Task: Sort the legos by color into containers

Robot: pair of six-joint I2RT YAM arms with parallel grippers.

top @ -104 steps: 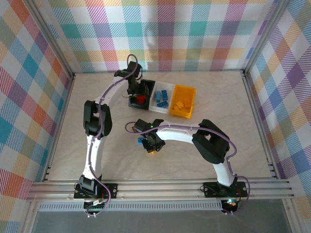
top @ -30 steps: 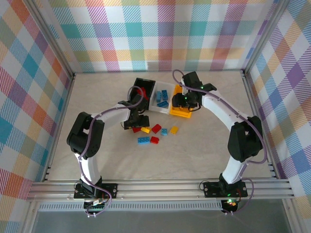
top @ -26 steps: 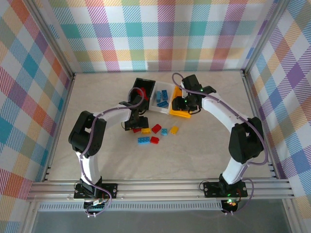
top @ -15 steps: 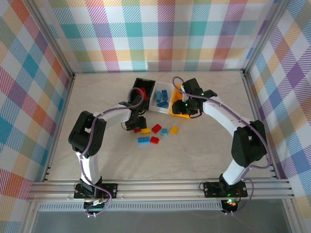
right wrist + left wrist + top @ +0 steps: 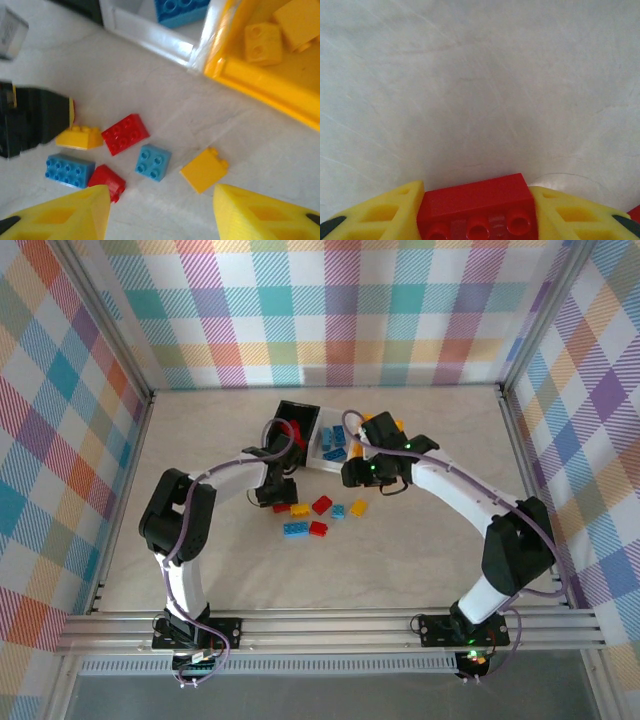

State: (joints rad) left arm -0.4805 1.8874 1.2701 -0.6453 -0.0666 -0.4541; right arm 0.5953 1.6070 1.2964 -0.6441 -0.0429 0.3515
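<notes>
We find the left tool (image 5: pixel 476 189) clenched on a red brick (image 5: pixel 475 207), which sits between the yellow fingers (image 5: pixel 385 215) and touches both. Whether it is lifted off the worktop (image 5: pixel 480 90) we cannot tell from so close a view. In the top view this tool stands near the white bin (image 5: pixel 150 37), on the side of the adjoining black bin (image 5: pixel 300 412).

The right tool (image 5: pixel 161 192) is released, its jaws well apart with nothing between them. It hangs just in front of the white bin. Under it lie six loose legos (image 5: pixel 153 161), two red, two blue and two yellow, a little way from that bin.

Blue bricks (image 5: pixel 180 9) lie inside the white bin. Yellow bricks (image 5: pixel 260 42) lie in the yellow bin (image 5: pixel 260 82) joined to it. In the top view the right arm (image 5: pixel 450 480) crosses over the yellow bin.
</notes>
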